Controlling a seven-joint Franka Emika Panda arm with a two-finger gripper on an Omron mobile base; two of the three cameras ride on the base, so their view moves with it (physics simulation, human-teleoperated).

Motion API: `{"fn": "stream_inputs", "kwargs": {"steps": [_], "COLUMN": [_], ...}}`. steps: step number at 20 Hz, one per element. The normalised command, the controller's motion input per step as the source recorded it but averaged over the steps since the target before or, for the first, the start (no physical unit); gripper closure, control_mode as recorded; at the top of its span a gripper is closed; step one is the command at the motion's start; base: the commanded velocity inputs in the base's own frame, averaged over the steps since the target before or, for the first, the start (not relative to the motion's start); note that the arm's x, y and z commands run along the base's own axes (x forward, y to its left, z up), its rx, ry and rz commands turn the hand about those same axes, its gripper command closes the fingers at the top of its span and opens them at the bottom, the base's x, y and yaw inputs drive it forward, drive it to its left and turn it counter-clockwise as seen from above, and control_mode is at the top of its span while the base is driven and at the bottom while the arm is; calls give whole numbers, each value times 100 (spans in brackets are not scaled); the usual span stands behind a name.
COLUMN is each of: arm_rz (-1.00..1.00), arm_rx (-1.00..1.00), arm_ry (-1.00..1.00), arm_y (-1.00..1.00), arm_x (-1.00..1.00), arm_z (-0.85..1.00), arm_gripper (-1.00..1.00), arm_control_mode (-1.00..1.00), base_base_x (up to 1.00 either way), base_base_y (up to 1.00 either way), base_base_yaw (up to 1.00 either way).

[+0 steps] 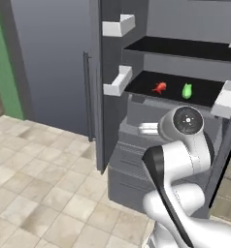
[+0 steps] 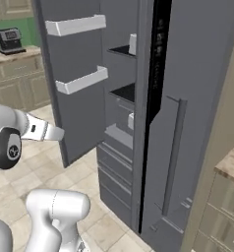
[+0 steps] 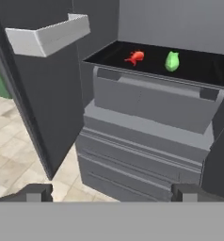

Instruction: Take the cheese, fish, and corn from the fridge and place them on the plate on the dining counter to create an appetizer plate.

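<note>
A: Looking at the gripper [image 3: 113, 194]: spread to the full, holding nothing, hanging low before the open fridge [image 3: 147, 141], level with the drawers.

B: And looking for the fish [image 3: 135, 57] and the corn [image 3: 172, 61]?

A: Found both on the black shelf [image 3: 203, 73] above the drawers, side by side yet apart, fish to the left, set back from the front edge.

B: Worth fearing what, then?

A: Rising straight up and catching the shelf lip or the drawer front [image 3: 151, 101] with a finger. Probably also clipping the white door bin [image 3: 48, 35] on the left by swinging wide.

B: And at the pick itself?

A: Closing off-centre on the fish, likely pinching only tail or fin and letting it slip. Or nudging the corn deeper, maybe rolling it out of reach.

B: Better to climb first, then reach in level.
</note>
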Motion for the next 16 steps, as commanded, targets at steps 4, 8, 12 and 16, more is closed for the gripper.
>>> {"fn": "stream_inputs", "kwargs": {"steps": [4, 8, 12, 16], "arm_rz": [0, 0, 0, 0], "arm_rx": [0, 0, 0, 0], "arm_ry": [0, 0, 0, 0], "arm_y": [0, 0, 0, 0], "arm_x": [0, 0, 0, 0], "arm_z": [0, 0, 0, 0], "arm_gripper": [-100, -100, -100, -100], "arm_control_mode": [100, 100, 100, 100], "base_base_x": [79, 47, 0, 0], "base_base_y": [29, 5, -6, 1], "base_base_yaw": [-37, -36, -31, -30]}}
